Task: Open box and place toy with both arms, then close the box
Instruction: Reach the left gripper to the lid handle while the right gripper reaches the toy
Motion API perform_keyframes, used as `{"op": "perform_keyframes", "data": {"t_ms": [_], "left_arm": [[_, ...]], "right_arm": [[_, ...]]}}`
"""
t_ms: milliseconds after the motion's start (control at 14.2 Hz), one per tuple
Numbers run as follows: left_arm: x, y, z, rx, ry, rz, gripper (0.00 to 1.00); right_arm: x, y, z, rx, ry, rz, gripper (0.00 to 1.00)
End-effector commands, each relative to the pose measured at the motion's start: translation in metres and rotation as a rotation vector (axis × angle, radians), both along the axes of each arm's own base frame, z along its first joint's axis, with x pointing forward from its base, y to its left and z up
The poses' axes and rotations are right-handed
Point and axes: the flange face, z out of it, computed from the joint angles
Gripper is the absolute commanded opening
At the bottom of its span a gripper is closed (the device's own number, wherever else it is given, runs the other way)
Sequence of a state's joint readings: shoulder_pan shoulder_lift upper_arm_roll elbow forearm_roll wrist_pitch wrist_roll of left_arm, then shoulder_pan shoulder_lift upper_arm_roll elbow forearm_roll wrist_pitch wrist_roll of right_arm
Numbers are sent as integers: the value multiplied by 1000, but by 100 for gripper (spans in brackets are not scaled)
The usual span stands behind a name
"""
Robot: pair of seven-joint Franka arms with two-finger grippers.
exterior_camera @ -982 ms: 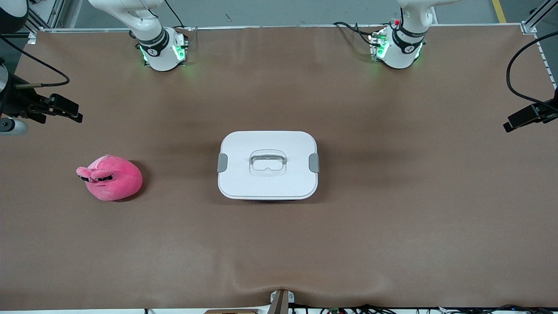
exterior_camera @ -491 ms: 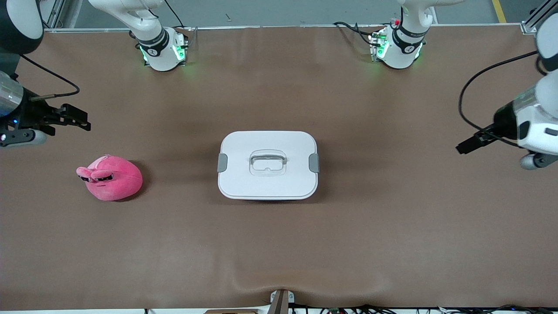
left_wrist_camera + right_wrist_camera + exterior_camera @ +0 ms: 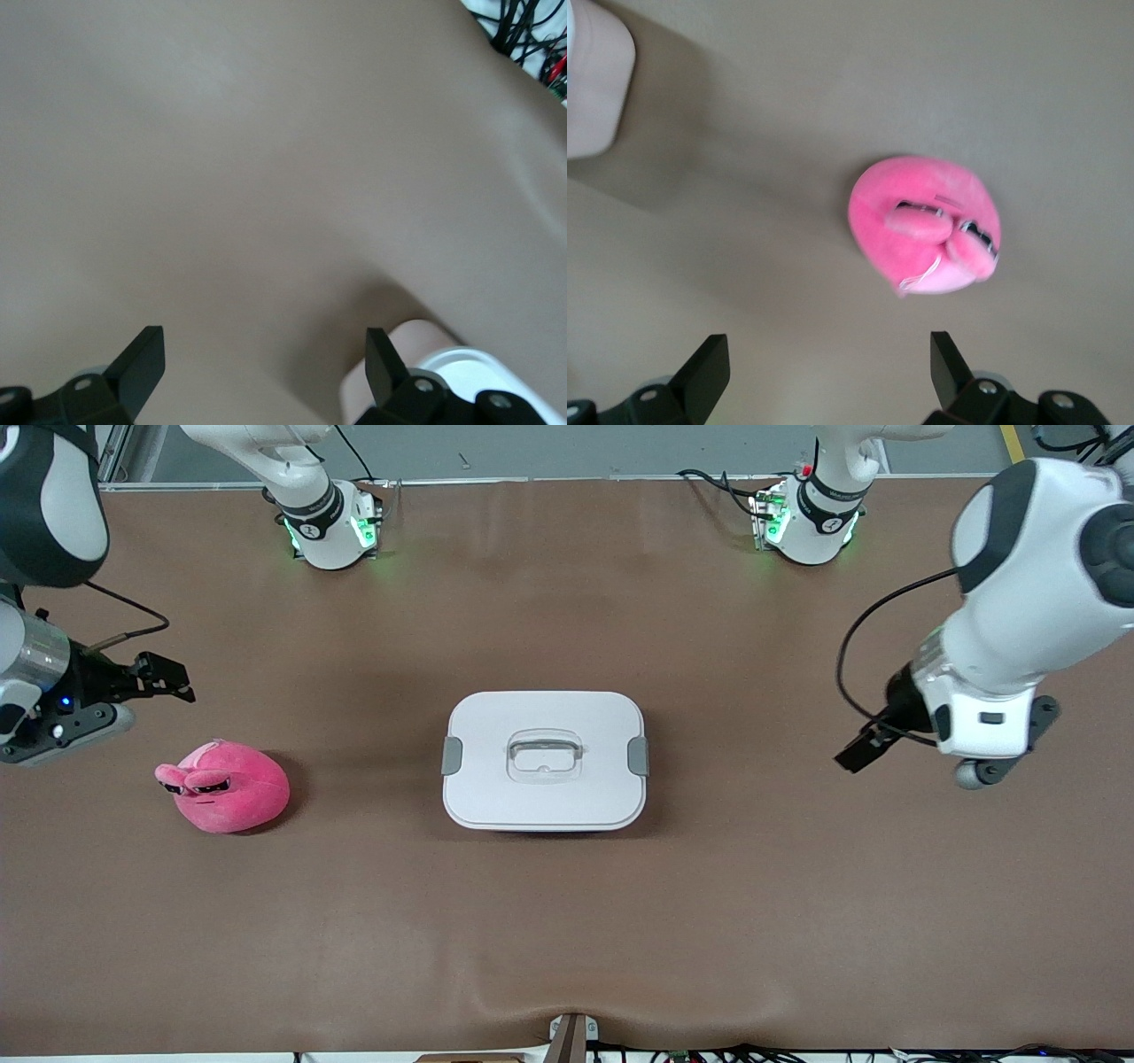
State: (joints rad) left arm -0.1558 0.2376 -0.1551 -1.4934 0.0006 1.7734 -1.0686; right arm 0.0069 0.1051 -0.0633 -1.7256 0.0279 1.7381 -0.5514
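Observation:
The box [image 3: 544, 760] stands in the middle of the table, its flat white lid on, grey clips at both ends and a clear handle in the centre. The pink plush toy [image 3: 226, 785] lies on the table toward the right arm's end. My right gripper [image 3: 168, 676] is open and empty over bare table beside the toy, which shows in the right wrist view [image 3: 924, 223]. My left gripper [image 3: 859, 753] is open and empty over bare table toward the left arm's end. A corner of the box shows in the left wrist view [image 3: 461, 363].
A brown mat [image 3: 567, 921] covers the table. Both arm bases [image 3: 332, 522] stand at the edge farthest from the front camera. Cables and a mount [image 3: 571, 1036] sit at the nearest edge.
Both arms have swung in over the table. The left gripper has moved toward the box, the right gripper toward the toy. Box and toy have not moved.

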Motion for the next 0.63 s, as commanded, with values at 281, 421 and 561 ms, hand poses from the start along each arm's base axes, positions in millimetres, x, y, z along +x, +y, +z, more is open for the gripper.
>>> {"op": "perform_keyframes", "data": {"t_ms": [281, 421, 561], "left_arm": [[-14, -122, -21, -68, -26, 317, 100], [-18, -158, -33, -83, -24, 388, 100], [-18, -179, -40, -108, -37, 477, 100]], "right_arm": [[3, -34, -77, 5, -73, 280, 100], [7, -43, -90, 11, -71, 372, 100], [12, -44, -101, 12, -80, 433, 100]]}}
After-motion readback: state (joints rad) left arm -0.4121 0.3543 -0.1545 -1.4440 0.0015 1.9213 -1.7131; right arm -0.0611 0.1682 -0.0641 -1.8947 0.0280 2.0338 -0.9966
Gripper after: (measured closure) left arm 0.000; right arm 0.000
